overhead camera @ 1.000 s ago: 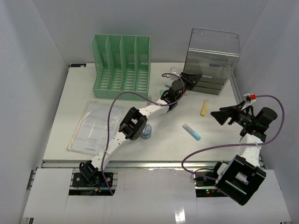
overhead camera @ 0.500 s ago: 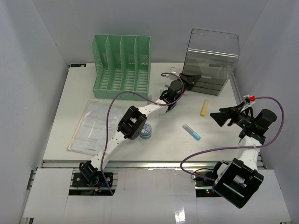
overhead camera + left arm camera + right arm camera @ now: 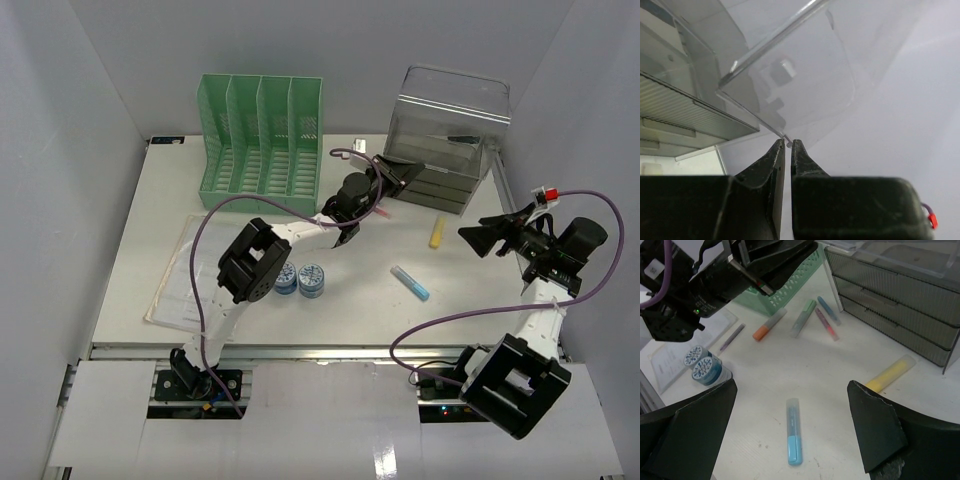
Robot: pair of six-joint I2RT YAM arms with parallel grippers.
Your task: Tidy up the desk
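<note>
White desk [image 3: 350, 310] fills the middle of the overhead view, and little on it looks sorted yet. Nearest, a blue pen [image 3: 410, 283], two tape rolls [image 3: 313, 280] and papers [image 3: 195, 268] lie loose. At right, the right gripper [image 3: 475, 240] hangs wide and empty. Farther back, a yellow marker [image 3: 437, 232] and more pens [image 3: 805, 317] lie scattered. Farthest, right of the green rack [image 3: 262, 140], the left gripper [image 3: 788, 142] seems to pinch the drawers' [image 3: 440, 190] clear cover [image 3: 450, 100].
</note>
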